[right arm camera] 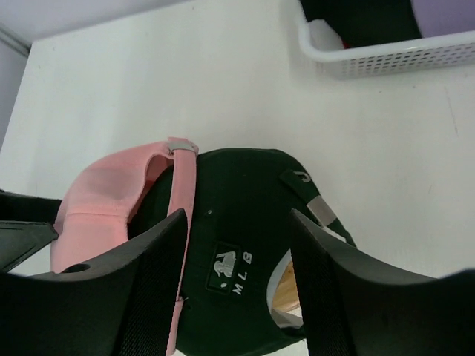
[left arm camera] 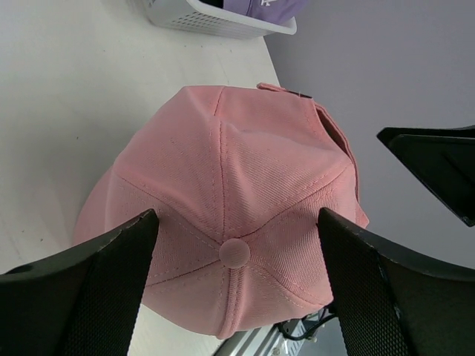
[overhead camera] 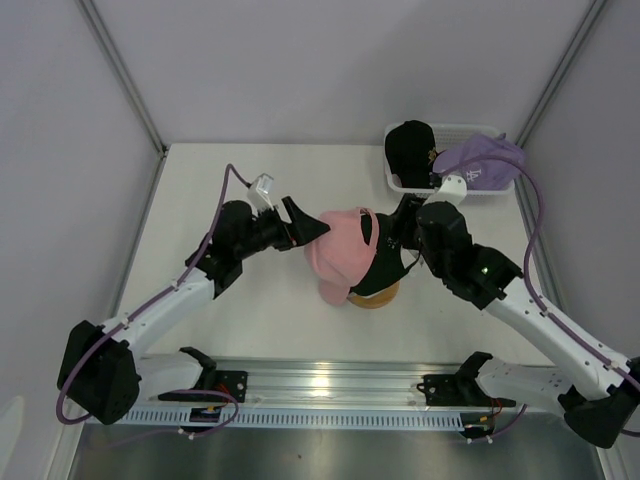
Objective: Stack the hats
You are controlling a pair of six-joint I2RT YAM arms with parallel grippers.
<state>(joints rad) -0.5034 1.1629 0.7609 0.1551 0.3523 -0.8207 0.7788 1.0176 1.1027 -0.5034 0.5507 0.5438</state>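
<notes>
1. My left claw (overhead camera: 308, 228) sits at the left side of the pink cap (overhead camera: 340, 250). It is released: in the wrist view the fingers (left arm camera: 111, 289) stand wide on either side of the crown, with the top button between them. I cannot tell whether the pads touch the fabric.
2. The pink cap lies on top of the dark cap (overhead camera: 388, 270), skewed to the left, so the dark cap's rear and right side stay uncovered.
3. The dark cap sits on the wooden stand (overhead camera: 378, 297), mid-table (overhead camera: 240, 320).
4. My right claw (right arm camera: 237, 222) is over the dark cap's rear. Its fingers are parted, with the small white logo patch showing between them. I see no fabric pinched.
5. The white basket (overhead camera: 405, 188) is at the far right corner. It holds a black cap (overhead camera: 410, 145) on its left and a lavender cap (overhead camera: 480, 162) draped over its right edge.
</notes>
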